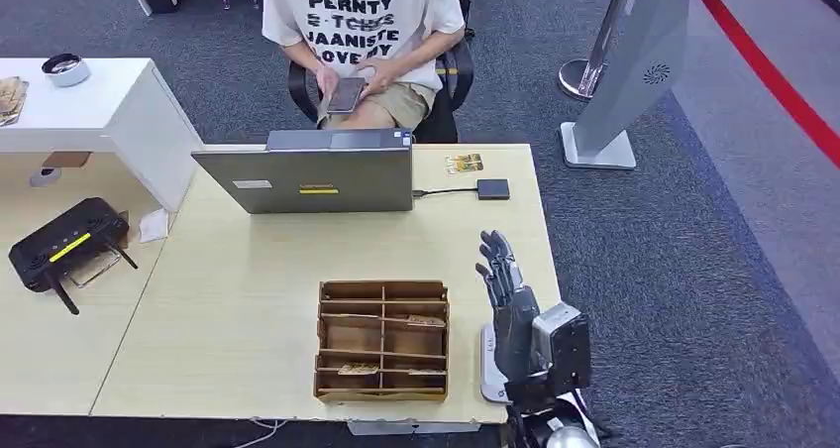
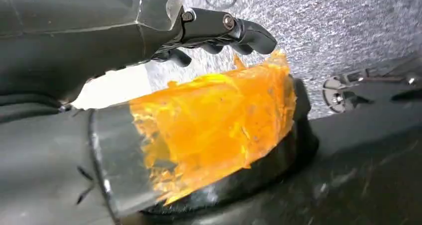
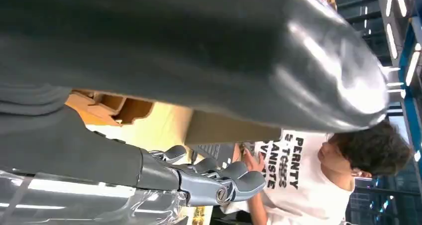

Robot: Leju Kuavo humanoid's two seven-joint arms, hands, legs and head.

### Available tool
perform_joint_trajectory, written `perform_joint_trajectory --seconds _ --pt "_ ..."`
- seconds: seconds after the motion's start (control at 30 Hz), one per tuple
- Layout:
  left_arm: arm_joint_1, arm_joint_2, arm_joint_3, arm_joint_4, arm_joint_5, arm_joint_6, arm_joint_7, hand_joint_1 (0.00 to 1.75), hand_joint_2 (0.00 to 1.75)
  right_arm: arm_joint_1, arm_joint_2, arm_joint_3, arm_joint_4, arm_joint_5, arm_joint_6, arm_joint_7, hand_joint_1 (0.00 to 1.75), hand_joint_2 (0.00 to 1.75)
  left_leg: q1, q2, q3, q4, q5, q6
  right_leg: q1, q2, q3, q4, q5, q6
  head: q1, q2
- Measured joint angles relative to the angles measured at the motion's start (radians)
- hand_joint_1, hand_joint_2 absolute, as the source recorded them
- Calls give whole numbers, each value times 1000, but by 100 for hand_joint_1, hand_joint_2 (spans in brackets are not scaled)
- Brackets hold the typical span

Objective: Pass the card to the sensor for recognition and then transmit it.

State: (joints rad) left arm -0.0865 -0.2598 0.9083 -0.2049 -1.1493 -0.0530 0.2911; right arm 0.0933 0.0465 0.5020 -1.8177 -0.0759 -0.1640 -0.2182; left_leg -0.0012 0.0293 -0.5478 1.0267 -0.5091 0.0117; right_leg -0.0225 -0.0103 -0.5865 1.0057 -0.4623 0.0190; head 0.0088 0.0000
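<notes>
My right hand (image 1: 510, 309) stands above the table's front right corner, fingers straight up and apart, holding nothing. It is just right of a wooden compartment box (image 1: 382, 339) with cards (image 1: 421, 320) lying in some slots. The small black sensor (image 1: 492, 188) lies at the far right of the table, cabled to a grey laptop (image 1: 307, 175). A printed card (image 1: 463, 163) lies just behind the sensor. In the right wrist view the right hand (image 3: 209, 180) is empty, with the box (image 3: 119, 108) beyond it. My left hand (image 2: 219, 31) hangs over grey carpet, holding nothing, fingers loosely bent.
A seated person (image 1: 362, 32) behind the laptop holds a phone. A black router (image 1: 64, 245) sits on the adjoining table at left, a white desk (image 1: 89, 101) behind it. A grey stand (image 1: 619, 71) is on the carpet at right. Orange film (image 2: 214, 125) covers my left thumb.
</notes>
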Motion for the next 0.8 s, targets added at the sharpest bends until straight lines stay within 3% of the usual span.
perform_joint_trajectory --seconds 0.03,0.07,0.4,0.7,0.77,0.8 --pt "0 0 10 0 9 4 -2 0 0 4 -1 0 -3 0 0 -2 0 0 0 0 0 0 0 0 0 0 0 0 0 0 0 0" --pt "0 0 21 0 18 10 -7 0 0 7 -3 0 -5 1 0 -4 0 175 0 0 0 0 0 0 0 0 0 0 0 0 0 0" --pt "0 -5 84 0 48 12 -5 0 0 22 -18 10 -19 40 -5 -25 0 175 0 0 0 0 0 0 0 0 0 0 0 0 0 0" --pt "0 -19 116 0 66 90 48 0 0 37 -39 35 -46 285 -96 -34 3 175 0 0 0 0 0 0 0 0 0 0 0 0 0 0" --pt "0 -21 116 0 66 85 49 0 0 40 -44 45 -55 358 -122 -32 33 175 0 0 0 0 0 0 0 0 0 0 0 0 0 0" --pt "0 -22 117 0 66 80 49 0 0 40 -46 50 -57 391 -134 -29 96 175 0 0 0 0 0 0 0 0 0 0 0 0 0 0"
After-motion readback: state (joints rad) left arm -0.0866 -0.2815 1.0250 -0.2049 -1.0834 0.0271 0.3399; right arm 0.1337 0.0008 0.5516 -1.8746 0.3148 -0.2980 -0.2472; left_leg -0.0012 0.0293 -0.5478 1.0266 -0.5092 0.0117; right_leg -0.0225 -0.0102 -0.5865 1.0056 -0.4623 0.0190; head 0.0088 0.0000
